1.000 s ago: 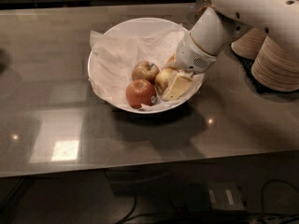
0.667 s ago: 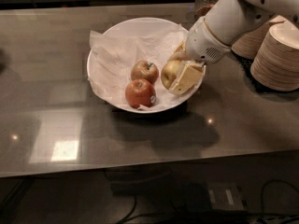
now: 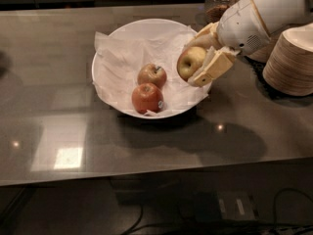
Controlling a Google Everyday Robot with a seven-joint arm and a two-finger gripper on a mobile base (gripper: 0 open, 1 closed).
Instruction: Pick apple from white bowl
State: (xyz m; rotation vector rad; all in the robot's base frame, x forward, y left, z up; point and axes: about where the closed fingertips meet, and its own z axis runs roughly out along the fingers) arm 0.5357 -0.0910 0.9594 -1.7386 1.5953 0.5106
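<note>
The pale yellow-green apple (image 3: 190,62) is held between my gripper's (image 3: 199,58) fingers, lifted above the right side of the white bowl (image 3: 117,38). The bowl is wide, shallow and lined with crumpled white paper, and stands on the grey counter. Two other apples stay in it: a red-orange one (image 3: 147,98) at the front and a darker red-brown one (image 3: 152,75) behind it. My white arm comes in from the upper right.
A stack of beige paper bowls (image 3: 291,62) stands to the right of the bowl. A glass jar (image 3: 218,0) stands behind my arm at the back. The counter's front edge (image 3: 156,173) runs below the bowl.
My gripper has risen and moved to the right with the pale apple in it, lifting it out from beside the other two apples. Those two have not moved.
</note>
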